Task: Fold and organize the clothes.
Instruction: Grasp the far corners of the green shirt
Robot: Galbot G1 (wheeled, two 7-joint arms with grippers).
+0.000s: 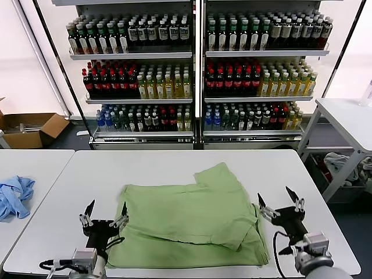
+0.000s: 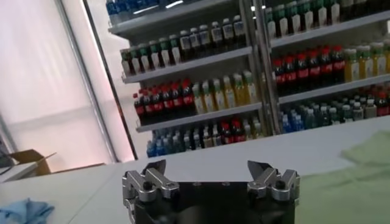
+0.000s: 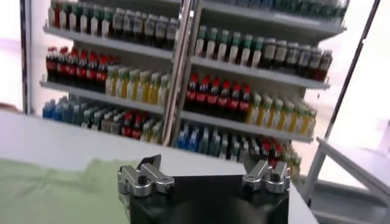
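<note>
One light green polo shirt [image 1: 195, 221] of soft, faintly creased fabric lies folded into a rough rectangle on the near half of the white surface [image 1: 174, 165], one flap angled up toward the far side. Two grippers flank it: the left gripper [image 1: 104, 216] at its near left corner, the right gripper [image 1: 280, 204] just off its right edge, both with fingers spread apart and empty. One crumpled light blue garment [image 1: 14, 196] sits on a neighbouring table. Behind stand two shelving units [image 1: 197, 70] of bottled drinks, and one cardboard box [image 1: 29, 128] is on the floor
</note>
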